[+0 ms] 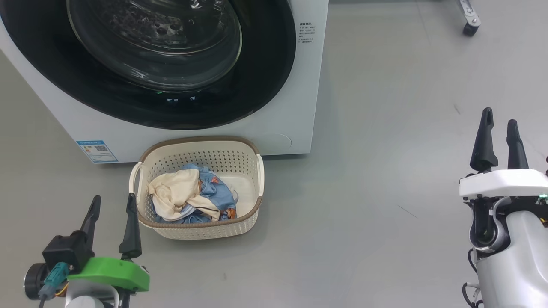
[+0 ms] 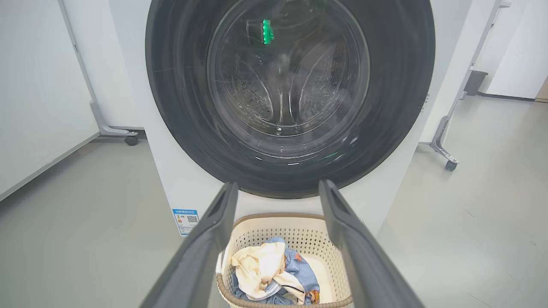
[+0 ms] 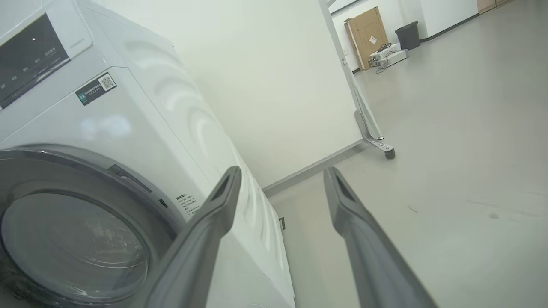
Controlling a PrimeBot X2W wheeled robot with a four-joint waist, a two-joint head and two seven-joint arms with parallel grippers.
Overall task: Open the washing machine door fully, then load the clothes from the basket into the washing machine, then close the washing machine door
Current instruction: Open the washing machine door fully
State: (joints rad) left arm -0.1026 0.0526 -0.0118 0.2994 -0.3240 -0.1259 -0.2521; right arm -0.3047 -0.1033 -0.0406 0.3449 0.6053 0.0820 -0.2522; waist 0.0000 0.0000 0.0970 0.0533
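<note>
The white washing machine (image 1: 299, 85) stands ahead with its round black-rimmed door (image 1: 265, 77) flat against the front, glass bowl bulging out; the door (image 2: 394, 107) looks the same in the left wrist view. On the floor before it sits the cream basket (image 1: 201, 229) holding the clothes: a cream garment (image 1: 171, 194) over a blue printed one (image 1: 218, 190). My left gripper (image 1: 112, 203) hangs open just left of the basket, empty. Far to the right, my right gripper (image 1: 498, 124) is open and empty, beside the machine's right side (image 3: 192, 128).
A blue label (image 1: 96, 151) marks the washer's lower left corner. Wheeled frame feet (image 1: 469, 19) stand on the grey floor to the right of the machine, another caster (image 2: 131, 140) to its left. A cardboard box (image 3: 366, 38) and bin stand far off.
</note>
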